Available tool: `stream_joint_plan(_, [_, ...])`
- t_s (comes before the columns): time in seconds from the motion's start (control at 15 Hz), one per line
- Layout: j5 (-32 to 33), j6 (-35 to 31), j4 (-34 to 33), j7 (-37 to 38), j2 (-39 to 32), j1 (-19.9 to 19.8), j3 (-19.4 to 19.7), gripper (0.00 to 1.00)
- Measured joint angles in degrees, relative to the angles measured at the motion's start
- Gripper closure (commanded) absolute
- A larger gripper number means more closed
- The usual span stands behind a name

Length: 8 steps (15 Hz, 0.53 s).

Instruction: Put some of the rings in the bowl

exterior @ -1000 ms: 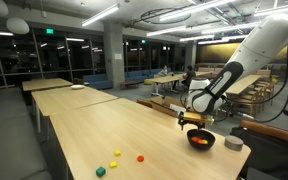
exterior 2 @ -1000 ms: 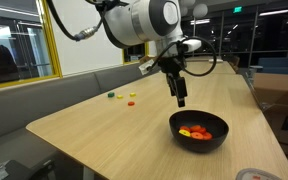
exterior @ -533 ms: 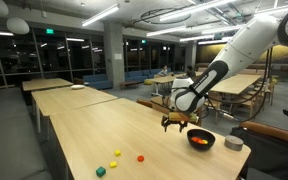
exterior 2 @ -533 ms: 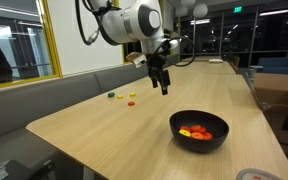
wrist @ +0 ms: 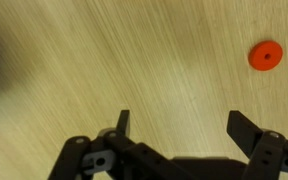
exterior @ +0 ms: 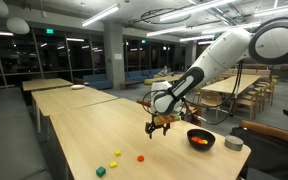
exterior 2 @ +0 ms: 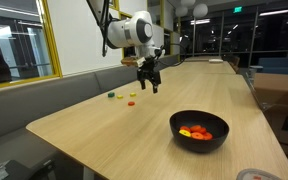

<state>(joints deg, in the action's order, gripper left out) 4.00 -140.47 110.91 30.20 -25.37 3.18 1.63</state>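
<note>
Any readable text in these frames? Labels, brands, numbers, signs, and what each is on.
No text can be read in any view.
Green lit sign up by the ceiling in an exterior view: too small to read.
Small green sign at the top of an exterior view: too small to read.
Black bowl, red ring, gripper: no markings visible.

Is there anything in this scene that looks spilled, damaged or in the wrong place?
Nothing stands out. The bowl sits upright with rings inside, a few loose pieces lie on the table apart from it, and the open gripper holds nothing.
</note>
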Motion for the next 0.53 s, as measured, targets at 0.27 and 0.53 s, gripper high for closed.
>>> stream_joint_plan(0.27, [-0.9, 5.4, -9.0, -5.5, -6.4, 1.0, -0.7, 0.00])
stream_joint_plan(0.53, [-1.6, 6.9, -13.5, -9.0, -10.5, 1.6, -2.2, 0.00])
